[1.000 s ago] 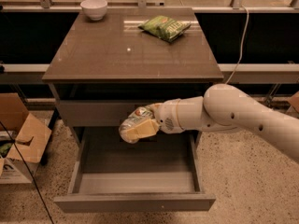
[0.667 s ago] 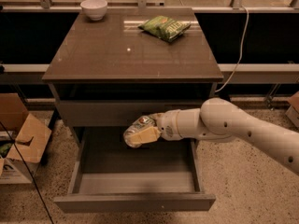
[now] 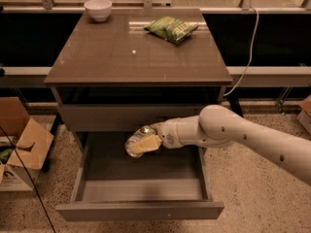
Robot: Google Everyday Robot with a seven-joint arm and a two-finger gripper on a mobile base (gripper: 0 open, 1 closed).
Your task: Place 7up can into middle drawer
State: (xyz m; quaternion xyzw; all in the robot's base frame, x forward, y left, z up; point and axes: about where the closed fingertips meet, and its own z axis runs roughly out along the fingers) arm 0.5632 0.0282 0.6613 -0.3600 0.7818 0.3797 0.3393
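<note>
The middle drawer [image 3: 141, 209] is pulled out wide below the brown-topped cabinet, and its grey floor shows. My gripper [image 3: 142, 143] reaches in from the right over the drawer's back half. It is shut on the 7up can [image 3: 136, 142], a silvery can with a metal end that lies sideways between the pale fingers [image 3: 147, 143]. The can hangs above the drawer floor, just below the closed grey drawer front [image 3: 131, 117] above.
A white bowl [image 3: 97, 8] stands at the cabinet top's back left and a green crisp bag [image 3: 172, 28] lies at its back right. Cardboard boxes [image 3: 19, 144] sit on the floor to the left. A white cable [image 3: 250, 47] hangs at the right.
My gripper has moved with the can down, further over the open drawer. The arm has lowered and stretched out.
</note>
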